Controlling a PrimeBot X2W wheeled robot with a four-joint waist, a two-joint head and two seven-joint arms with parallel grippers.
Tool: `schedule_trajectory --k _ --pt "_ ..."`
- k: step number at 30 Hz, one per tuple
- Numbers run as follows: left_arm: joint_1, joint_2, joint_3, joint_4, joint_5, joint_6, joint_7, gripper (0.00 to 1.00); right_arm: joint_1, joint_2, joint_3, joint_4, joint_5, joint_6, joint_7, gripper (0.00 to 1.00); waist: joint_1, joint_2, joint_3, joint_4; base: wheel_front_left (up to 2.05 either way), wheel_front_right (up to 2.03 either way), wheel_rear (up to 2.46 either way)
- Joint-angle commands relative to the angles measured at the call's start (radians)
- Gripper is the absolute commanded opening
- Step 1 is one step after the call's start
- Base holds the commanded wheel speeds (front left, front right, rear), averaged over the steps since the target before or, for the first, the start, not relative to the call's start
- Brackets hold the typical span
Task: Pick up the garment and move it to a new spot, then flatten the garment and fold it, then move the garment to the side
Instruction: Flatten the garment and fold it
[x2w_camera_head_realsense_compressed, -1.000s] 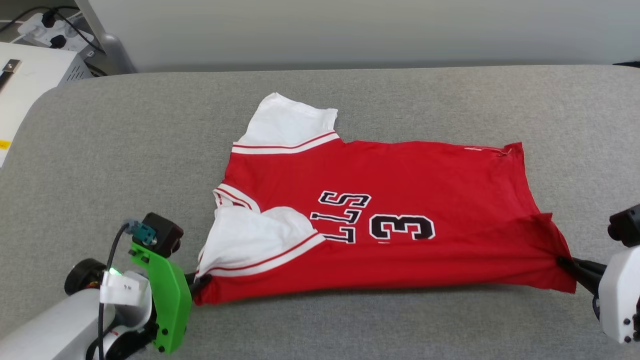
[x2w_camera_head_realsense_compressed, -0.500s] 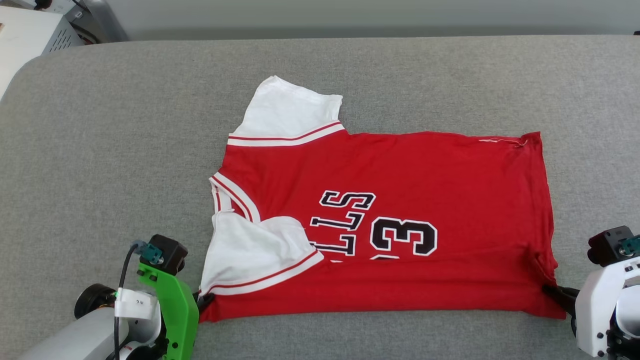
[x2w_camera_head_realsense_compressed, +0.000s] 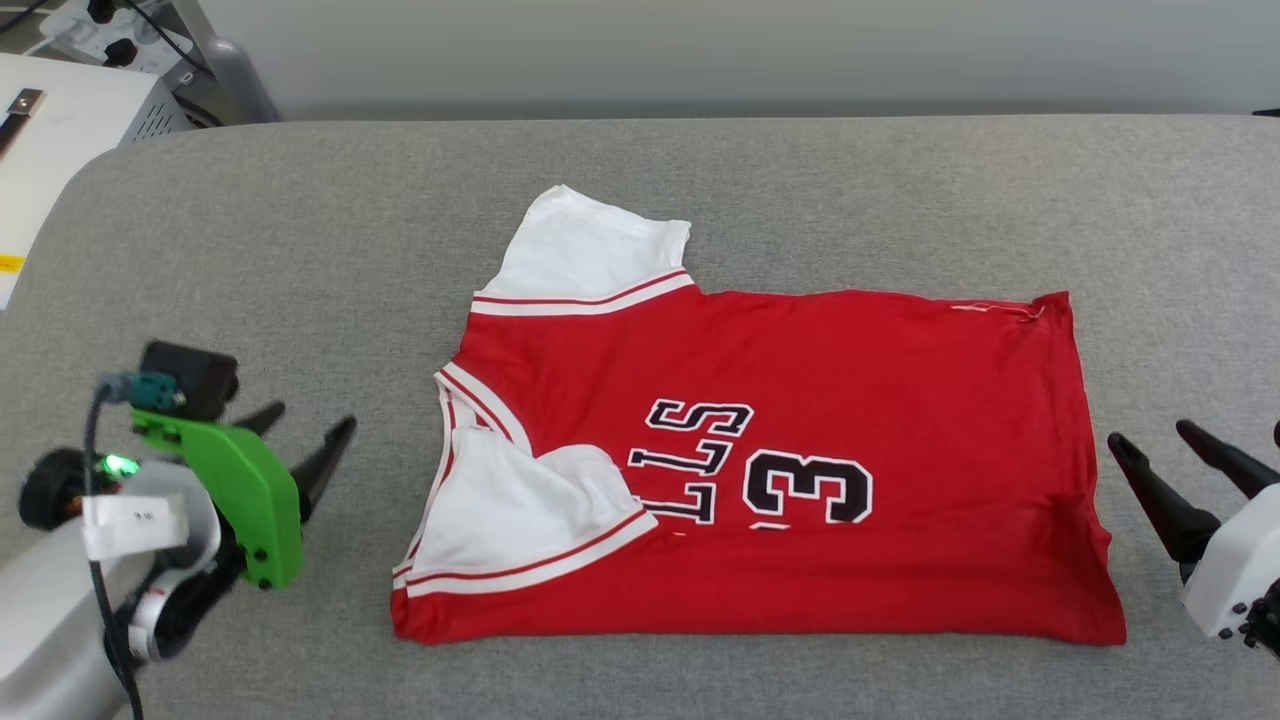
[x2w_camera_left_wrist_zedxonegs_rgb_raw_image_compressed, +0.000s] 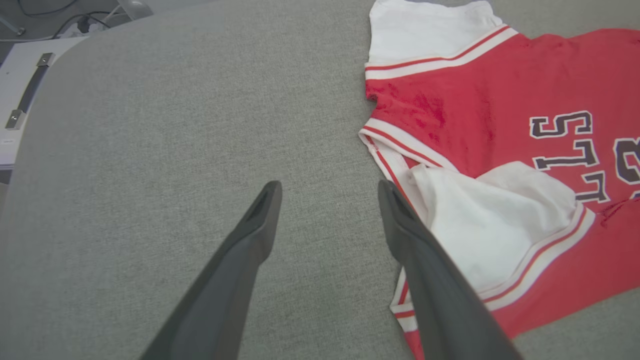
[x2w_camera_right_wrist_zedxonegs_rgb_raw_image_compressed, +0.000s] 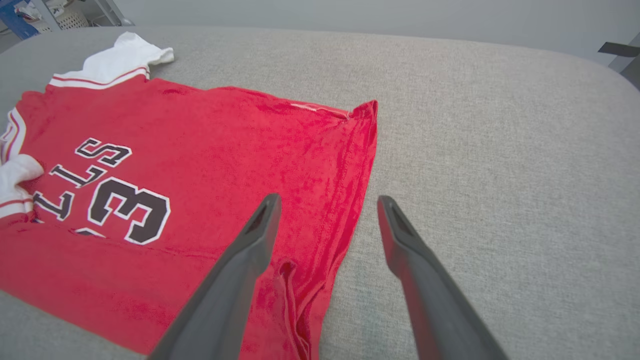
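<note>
The garment (x2w_camera_head_realsense_compressed: 800, 400) lies flat on the grey padded surface (x2w_camera_head_realsense_compressed: 300, 250), collar to the left and hem to the right. It is a red jersey T-shirt with black lettering and the number 3. Its near strip is folded over, so one white sleeve (x2w_camera_head_realsense_compressed: 520, 510) rests on the chest, while the far sleeve (x2w_camera_head_realsense_compressed: 585, 245) spreads outward. My left gripper (x2w_camera_head_realsense_compressed: 311, 415) is open, a short way left of the collar, holding nothing. My right gripper (x2w_camera_head_realsense_compressed: 1150, 432) is open just right of the hem. The left wrist view shows the garment (x2w_camera_left_wrist_zedxonegs_rgb_raw_image_compressed: 475, 100) right of the left gripper (x2w_camera_left_wrist_zedxonegs_rgb_raw_image_compressed: 329, 185). The right wrist view shows the hem (x2w_camera_right_wrist_zedxonegs_rgb_raw_image_compressed: 350, 165) beside the right gripper (x2w_camera_right_wrist_zedxonegs_rgb_raw_image_compressed: 327, 198).
A white box (x2w_camera_head_realsense_compressed: 60, 130) with a power strip and cables (x2w_camera_head_realsense_compressed: 90, 40) stands off the surface's rounded far-left corner. A pale wall (x2w_camera_head_realsense_compressed: 700, 50) runs behind the far edge. Bare grey fabric surrounds the garment on all sides.
Both grippers let go of the garment's near corners, opened and drew outward and away. The garment's near edge has settled flat. The head camera also shifted.
</note>
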Motion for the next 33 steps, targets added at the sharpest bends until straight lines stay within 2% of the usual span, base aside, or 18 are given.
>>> schedule_trajectory --k 1,7,12,16,21,26,30,33 --pt "-0.035 0.006 0.015 -0.005 0.02 0.009 -0.015 1.0 0.001 0.017 -0.017 -0.015 -0.025 -0.001 -0.026 1.0 0.0 0.0 0.0 -0.006 0.0 0.0 0.0" --pt "-0.19 -0.033 0.055 0.021 0.106 0.015 -0.067 1.0 -0.021 0.128 -0.102 -0.098 -0.149 -0.001 -0.143 1.0 0.0 0.0 0.041 -0.031 0.0 0.0 0.0" --pt "-0.358 -0.092 0.048 0.085 0.191 -0.022 -0.062 1.0 -0.039 0.204 -0.12 -0.17 -0.223 -0.001 -0.193 1.0 0.0 0.0 0.118 -0.066 0.0 0.0 0.0" --pt "-0.503 -0.147 0.041 0.165 0.217 -0.072 -0.011 1.0 -0.058 0.245 -0.108 -0.211 -0.25 -0.001 -0.204 1.0 0.0 0.0 0.199 -0.097 0.0 0.0 0.0" --pt "-0.669 -0.21 0.018 0.307 0.216 -0.145 0.118 1.0 -0.102 0.26 -0.086 -0.209 -0.268 -0.001 -0.215 1.0 0.0 0.0 0.297 -0.141 0.0 0.0 0.0" --pt "-0.786 -0.249 -0.036 0.433 0.168 -0.203 0.346 1.0 -0.157 0.256 -0.05 -0.189 -0.274 -0.001 -0.232 1.0 0.0 0.0 0.377 -0.184 0.0 0.0 0.0" --pt "-0.844 -0.266 -0.074 0.479 0.122 -0.219 0.488 1.0 -0.193 0.254 -0.024 -0.165 -0.269 -0.001 -0.249 1.0 0.0 0.0 0.417 -0.205 0.0 0.0 0.0" --pt "-0.873 -0.273 -0.094 0.499 0.105 -0.222 0.534 1.0 -0.213 0.253 -0.014 -0.145 -0.264 -0.001 -0.261 1.0 0.0 0.0 0.438 -0.216 0.0 0.0 0.0"
